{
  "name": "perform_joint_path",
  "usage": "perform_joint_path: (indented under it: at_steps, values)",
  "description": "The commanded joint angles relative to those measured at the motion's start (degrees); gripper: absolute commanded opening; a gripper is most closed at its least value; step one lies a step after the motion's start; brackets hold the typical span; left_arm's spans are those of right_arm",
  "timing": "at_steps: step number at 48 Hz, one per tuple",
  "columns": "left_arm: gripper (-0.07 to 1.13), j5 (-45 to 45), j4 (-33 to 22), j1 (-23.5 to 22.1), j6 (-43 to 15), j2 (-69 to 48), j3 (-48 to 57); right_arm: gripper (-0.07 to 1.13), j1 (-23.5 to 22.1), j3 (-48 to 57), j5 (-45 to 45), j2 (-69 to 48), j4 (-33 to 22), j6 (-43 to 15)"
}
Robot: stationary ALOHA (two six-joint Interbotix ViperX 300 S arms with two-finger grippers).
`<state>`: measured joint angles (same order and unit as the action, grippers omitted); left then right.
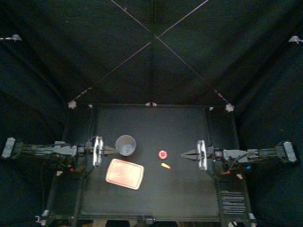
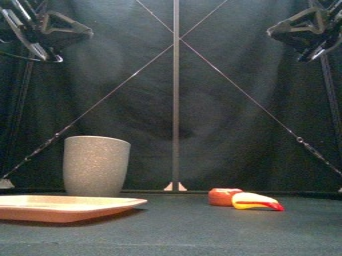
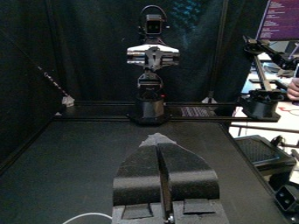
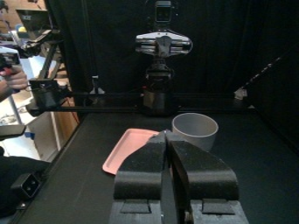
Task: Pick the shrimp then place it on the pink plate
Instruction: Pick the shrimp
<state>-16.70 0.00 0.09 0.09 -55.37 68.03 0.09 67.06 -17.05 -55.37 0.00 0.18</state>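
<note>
**Q:** Left gripper (image 3: 160, 140), right gripper (image 4: 172, 140): state?
**A:** Jaws together, both empty, at opposite table sides.
**Q:** Item?
**A:** Small orange-yellow toy shrimp (image 2: 257, 202), lying mid-table just beside a red round toy (image 2: 225, 196). Likely light, stiff, slick; pinch across its curved middle. Flat pink plate (image 2: 67, 206) lies apart, toward the left arm.

A robot lab booth: black curtains (image 1: 71, 62) close the far side and both flanks of a small black table (image 1: 178, 120), with left arm (image 1: 48, 149) and right arm (image 1: 254, 152) mounted at its sides.
</note>
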Motion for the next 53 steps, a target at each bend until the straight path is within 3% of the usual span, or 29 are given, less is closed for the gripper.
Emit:
perform_joint_path:
  at_steps: [1, 14, 23, 27, 33, 42, 46, 53]
  values:
    - [0.00, 0.0, -1.5, 0.3, 0.1, 0.9, -0.4, 0.10, -0.2, -0.1, 0.1, 2.3, 0.8, -0.8]
    - [0.02, 0.0, -2.8, 1.1, -0.3, 0.9, -0.5, 0.10, -1.8, -2.3, 2.1, 12.2, 7.3, -2.8]
    - [0.02, 0.0, -2.8, 2.0, -0.3, 1.0, -0.4, 0.14, -1.2, -4.3, 6.2, 18.7, 14.8, -2.8]
    - [0.02, 0.0, -2.8, 2.4, -0.3, 1.0, -0.4, 0.23, -0.8, -4.3, 6.8, 22.1, 18.3, -2.9]
    - [0.02, 0.0, -2.7, 2.9, -0.3, 1.0, -0.4, 0.49, 0.3, -4.8, 6.8, 28.2, 24.3, -2.8]
    - [0.02, -0.2, -2.7, 3.5, -0.3, 1.0, -0.6, 0.85, 0.4, -7.6, 6.6, 36.9, 26.9, -2.6]
    - [0.02, -0.2, -2.7, 3.5, -0.3, 1.1, -0.6, 0.92, 0.7, -9.5, 6.9, 40.7, 26.3, -2.5]
    - [0.02, -0.2, -2.7, 3.5, -0.3, 1.1, -0.5, 0.92, 1.8, -13.2, 8.0, 46.8, 24.3, -2.6]
